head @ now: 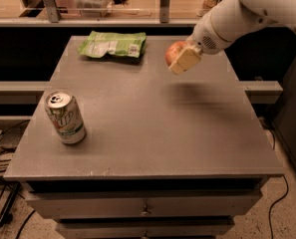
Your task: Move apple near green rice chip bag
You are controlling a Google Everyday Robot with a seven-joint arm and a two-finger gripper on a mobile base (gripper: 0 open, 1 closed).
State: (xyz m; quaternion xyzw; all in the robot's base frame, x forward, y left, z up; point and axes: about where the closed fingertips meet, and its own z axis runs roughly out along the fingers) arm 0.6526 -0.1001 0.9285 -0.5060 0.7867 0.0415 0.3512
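Note:
The red apple (173, 52) with yellowish patches is held in my gripper (181, 59), which is shut on it and carries it above the grey table (152, 123) at the back right of centre. The green rice chip bag (113, 44) lies flat at the table's back, left of the apple with a small gap between them. My white arm (237, 14) reaches in from the upper right.
A silver soda can (65, 117) stands upright near the table's front left edge. A shelf rail with boxes runs behind the table. Drawers sit below the table's front edge, and cables lie on the floor at left.

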